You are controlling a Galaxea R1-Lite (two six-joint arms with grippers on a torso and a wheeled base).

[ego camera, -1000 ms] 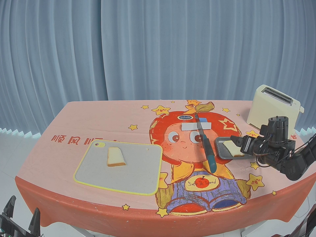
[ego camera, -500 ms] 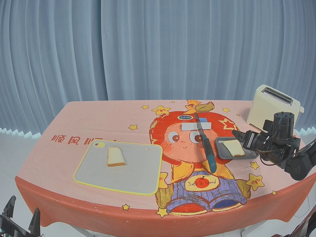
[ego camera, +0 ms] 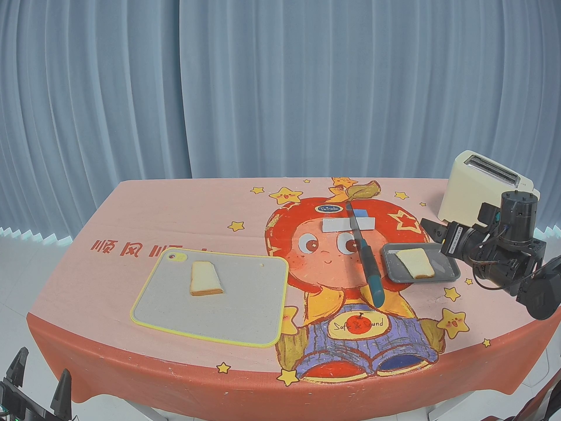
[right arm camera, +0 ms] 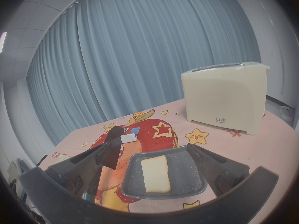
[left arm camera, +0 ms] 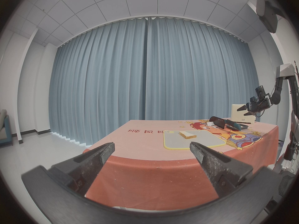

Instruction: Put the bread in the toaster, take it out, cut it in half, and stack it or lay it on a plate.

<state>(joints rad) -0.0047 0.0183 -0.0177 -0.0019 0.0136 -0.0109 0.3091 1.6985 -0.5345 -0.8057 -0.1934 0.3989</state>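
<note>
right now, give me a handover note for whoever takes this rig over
Left gripper: open, empty, low off the near-left corner of the pink-clothed table.
Right gripper: open, empty, above the table between the dark grey rectangular plate and the cream plastic toaster.
One pale bread half lies on the plate; the second bread half lies on the yellow-rimmed grey cutting board. The teal-handled knife lies mid-table.
Done, by the look of it: cutting, one half plated. Left: move the second half to the plate.

You had a table (ego camera: 175, 217) under pink cloth, board (ego camera: 245, 299) left, knife (ego camera: 363, 252) centre, tray (ego camera: 447, 267) beside it, toaster (ego camera: 485, 191) far right.
</note>
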